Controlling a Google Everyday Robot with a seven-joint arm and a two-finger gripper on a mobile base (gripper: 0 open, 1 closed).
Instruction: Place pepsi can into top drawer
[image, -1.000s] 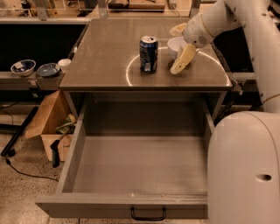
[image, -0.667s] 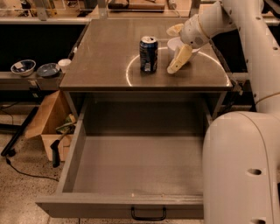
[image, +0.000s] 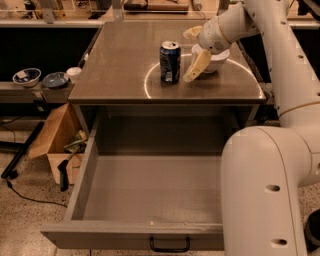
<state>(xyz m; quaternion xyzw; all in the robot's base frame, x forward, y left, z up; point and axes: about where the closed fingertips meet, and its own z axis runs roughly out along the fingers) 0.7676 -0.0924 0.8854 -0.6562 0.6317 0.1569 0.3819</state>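
The pepsi can (image: 170, 62), dark blue with a silver top, stands upright on the grey tabletop (image: 120, 60), inside a pale ring mark. My gripper (image: 188, 56) is just right of the can, at can height, open, with one pale finger (image: 197, 65) near and one behind (image: 192, 32). It holds nothing and does not touch the can. The top drawer (image: 145, 187) is pulled wide open below the tabletop and is empty inside. Its front panel carries a small black bar handle (image: 170, 245).
A white bowl (image: 216, 61) sits on the tabletop right behind my gripper. My arm and body (image: 265, 185) fill the right side beside the drawer. A cardboard box (image: 52, 142) stands on the floor at left. Bowls (image: 26, 76) sit on a low left shelf.
My gripper has moved a little left, closer to the can. The can and the drawer have not moved.
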